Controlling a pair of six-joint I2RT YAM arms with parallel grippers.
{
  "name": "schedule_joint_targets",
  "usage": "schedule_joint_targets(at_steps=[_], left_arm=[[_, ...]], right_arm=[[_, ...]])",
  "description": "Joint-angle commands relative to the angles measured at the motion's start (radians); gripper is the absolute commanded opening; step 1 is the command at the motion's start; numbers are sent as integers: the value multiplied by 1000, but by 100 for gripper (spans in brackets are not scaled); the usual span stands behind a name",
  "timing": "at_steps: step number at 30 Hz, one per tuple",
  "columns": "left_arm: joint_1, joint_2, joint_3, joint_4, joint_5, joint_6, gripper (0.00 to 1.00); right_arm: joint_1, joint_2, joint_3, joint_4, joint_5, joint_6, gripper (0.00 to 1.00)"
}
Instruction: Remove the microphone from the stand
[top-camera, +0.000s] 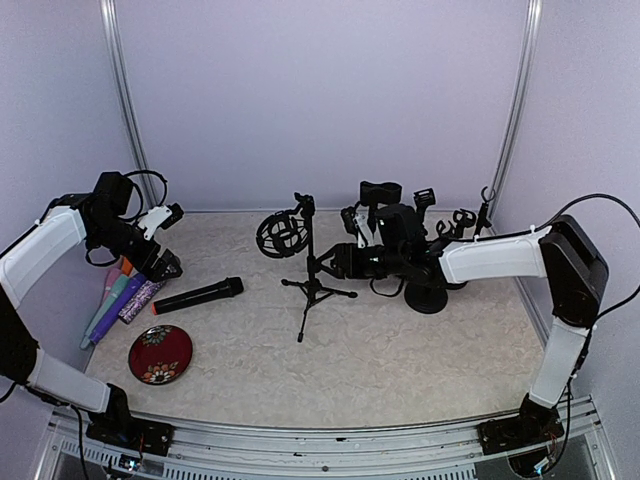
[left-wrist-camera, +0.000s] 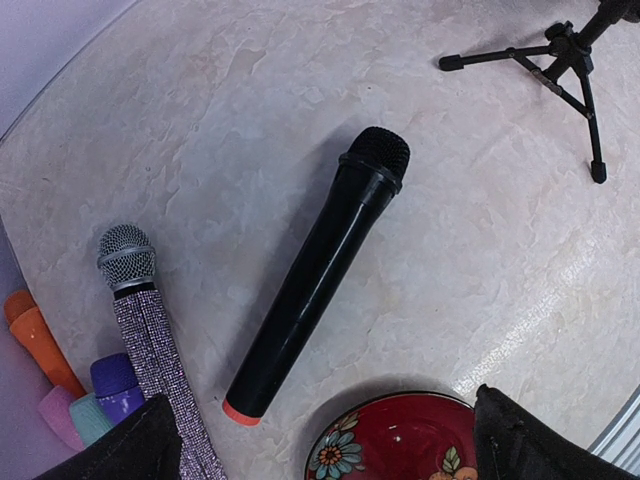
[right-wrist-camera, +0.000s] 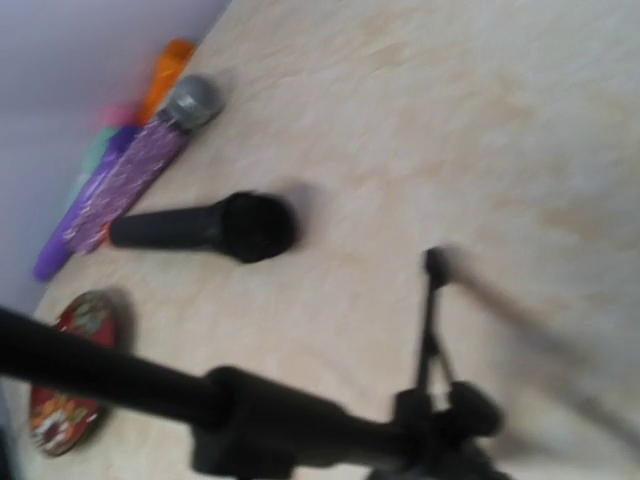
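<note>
The black microphone (top-camera: 198, 295) with an orange-red end cap lies flat on the table, left of the stand and apart from it; it also shows in both wrist views (left-wrist-camera: 320, 275) (right-wrist-camera: 205, 227). The tripod stand (top-camera: 311, 262) is upright, with an empty ring-shaped shock mount (top-camera: 279, 236) at its top. My left gripper (top-camera: 165, 265) hovers open near the microphone's tail, its two dark fingertips (left-wrist-camera: 140, 450) wide apart at the frame's bottom corners. My right gripper (top-camera: 322, 266) is at the stand's pole (right-wrist-camera: 250, 415). The blurred right wrist view does not show its fingers.
A red flowered plate (top-camera: 160, 353) sits near the front left. A purple glitter microphone (left-wrist-camera: 150, 330) and several coloured ones (top-camera: 112, 295) lie along the left wall. Black microphone clips and a round-based stand (top-camera: 428, 297) crowd the back right, under my right arm.
</note>
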Motion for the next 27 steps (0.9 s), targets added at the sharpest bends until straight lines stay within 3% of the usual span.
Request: schedule_joint_targets(at_steps=[1, 11, 18, 24, 27], left_arm=[[7, -5, 25, -9, 14, -1, 99], [8, -1, 38, -6, 3, -8, 99], [8, 2, 47, -15, -2, -4, 99], [7, 9, 61, -19, -2, -5, 99], [7, 14, 67, -23, 0, -4, 99]], right_arm=[[1, 46, 20, 43, -85, 60, 51], [5, 76, 31, 46, -77, 74, 39], [11, 67, 8, 68, -54, 78, 23], [22, 45, -3, 56, -17, 52, 3], [37, 34, -6, 30, 31, 16, 0]])
